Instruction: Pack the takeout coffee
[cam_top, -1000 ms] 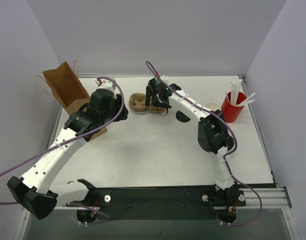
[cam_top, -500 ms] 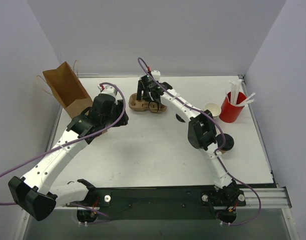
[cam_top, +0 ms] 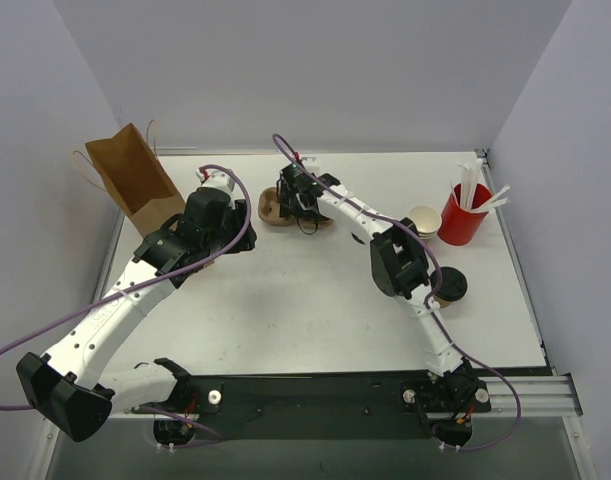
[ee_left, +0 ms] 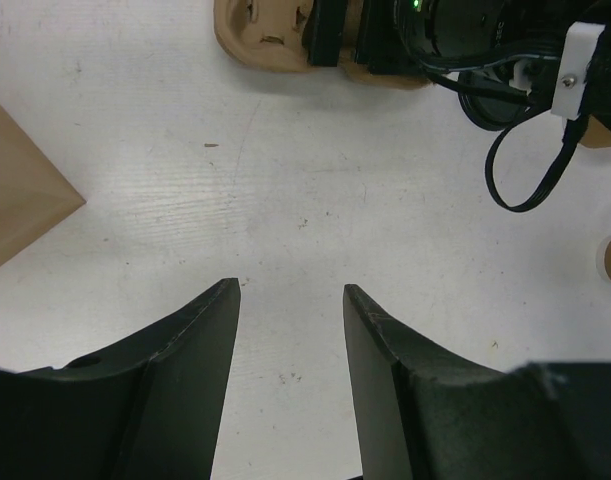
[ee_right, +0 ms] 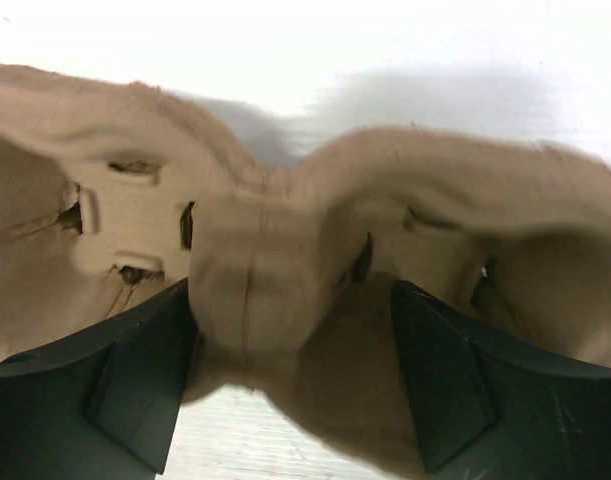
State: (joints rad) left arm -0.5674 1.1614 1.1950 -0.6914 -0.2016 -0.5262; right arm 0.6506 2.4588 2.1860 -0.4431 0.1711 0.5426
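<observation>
On bench [cam_top: 305, 300], right side: one coffee [cam_top: 452, 285], upright, lid on. At back: one tray [ee_right: 265, 220], straddled at its middle ridge by right claw [ee_right: 290, 300], parted wide. Left claw [ee_left: 290, 290] half parted, empty, over bench. One bag [cam_top: 133, 178] far left; one red cup [cam_top: 463, 218] far right.

Left gripper [ee_left: 290, 288], right gripper [ee_right: 293, 290]: jaws apart

A paper bag [cam_top: 133, 180] is standing at the desk's [cam_top: 285, 320] far left, a cup carrier [cam_top: 273, 208] is lying mid-back, and the takeout coffee [cam_top: 451, 287] is sitting right, in front of the cup stack [cam_top: 423, 218] and cup of sticks [cam_top: 463, 214].
</observation>
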